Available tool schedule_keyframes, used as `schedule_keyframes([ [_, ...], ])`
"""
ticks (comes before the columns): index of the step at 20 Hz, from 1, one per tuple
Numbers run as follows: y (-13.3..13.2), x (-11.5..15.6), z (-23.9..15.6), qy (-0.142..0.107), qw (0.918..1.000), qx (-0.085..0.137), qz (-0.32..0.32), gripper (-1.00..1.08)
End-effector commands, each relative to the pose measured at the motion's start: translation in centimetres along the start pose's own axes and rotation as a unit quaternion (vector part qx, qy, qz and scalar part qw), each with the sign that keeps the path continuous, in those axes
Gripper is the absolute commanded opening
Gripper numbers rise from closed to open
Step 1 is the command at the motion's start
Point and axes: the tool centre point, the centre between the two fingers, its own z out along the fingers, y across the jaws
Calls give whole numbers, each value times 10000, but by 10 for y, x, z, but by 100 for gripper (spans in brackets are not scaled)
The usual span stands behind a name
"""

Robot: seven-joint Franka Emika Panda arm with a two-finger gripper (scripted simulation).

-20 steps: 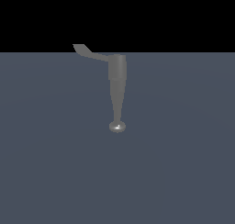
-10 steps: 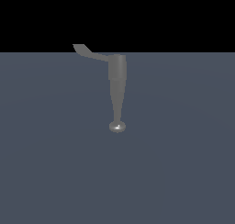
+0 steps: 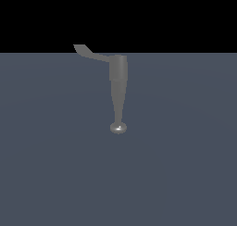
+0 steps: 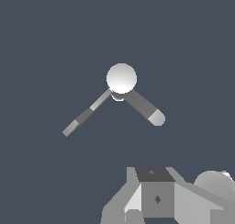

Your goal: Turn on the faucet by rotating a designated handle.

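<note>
The grey faucet (image 3: 118, 81) stands on the dark grey floor, its cylinder tapering to a stem with a shiny knob (image 3: 118, 127). The thin curved handle (image 3: 90, 53) projects from the cylinder toward the exterior view's left, ending in a flared tip. In the wrist view the faucet's rounded top shows as a bright ball, with the thin handle (image 4: 85, 117) and the thicker body (image 4: 146, 109) spreading from it. My gripper (image 4: 155, 191) shows only in the wrist view, apart from the faucet. Its fingers read as one block with no gap, holding nothing.
A flat dark grey floor (image 3: 185, 174) spreads around the faucet, under a black background. A rounded pale part of the arm (image 4: 213, 184) shows beside the gripper in the wrist view.
</note>
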Motion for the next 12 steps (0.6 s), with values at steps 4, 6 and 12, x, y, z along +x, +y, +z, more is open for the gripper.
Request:
schedule_keyframes([
  [4,-21,11,17,-8,9977,14,672,-100],
  [6,-29,14,24,-9,9958,17,913,-100],
  [12,-51,25,46,-5,9865,22,1635,-100],
])
